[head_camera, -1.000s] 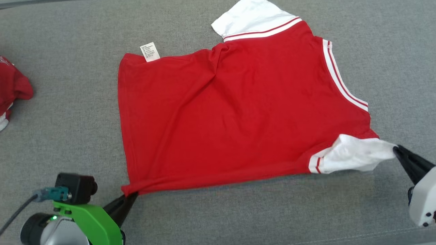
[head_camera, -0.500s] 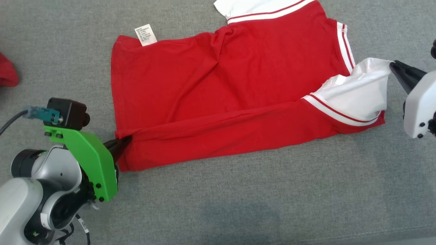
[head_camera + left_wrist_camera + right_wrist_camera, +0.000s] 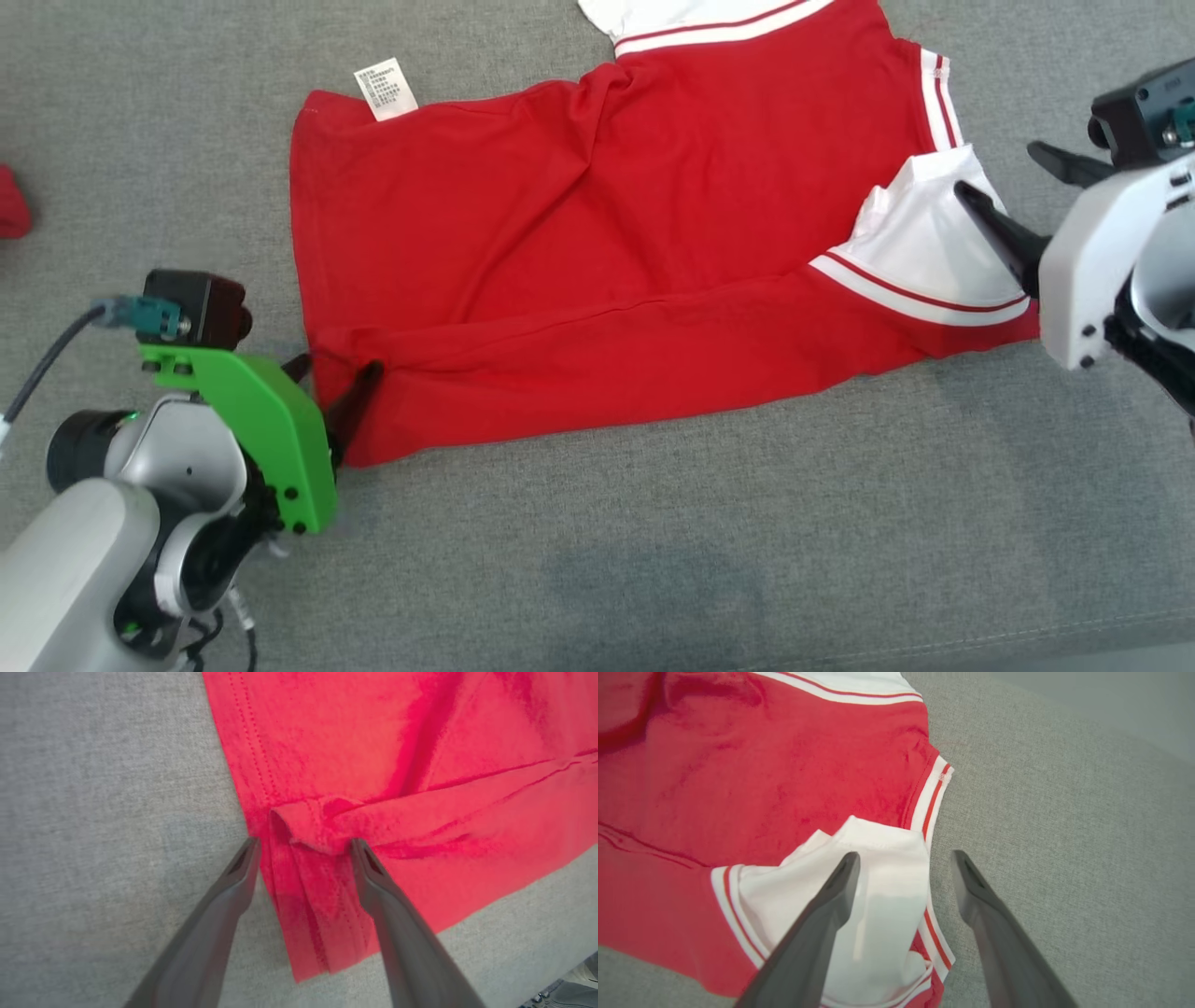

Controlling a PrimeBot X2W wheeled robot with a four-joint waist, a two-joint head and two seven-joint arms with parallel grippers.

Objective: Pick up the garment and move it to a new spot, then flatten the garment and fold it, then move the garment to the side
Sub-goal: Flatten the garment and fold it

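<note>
The grey cloth surface (image 3: 653, 560) bears the red garment (image 3: 560, 243), near edge folded over; the left gripper (image 3: 331, 383), jaws apart, straddles its folded hem corner; the right gripper (image 3: 997, 168), jaws apart, has one finger over the white sleeve (image 3: 920, 247); a label (image 3: 385, 89) marks the far corner.

The right gripper (image 3: 906, 855) has its two dark fingers spread apart. One finger hangs over the white sleeve (image 3: 878, 905) folded onto the red shirt (image 3: 761, 765), and the other hangs over the grey fabric surface (image 3: 1064, 835) just beside the shirt's striped edge.
</note>
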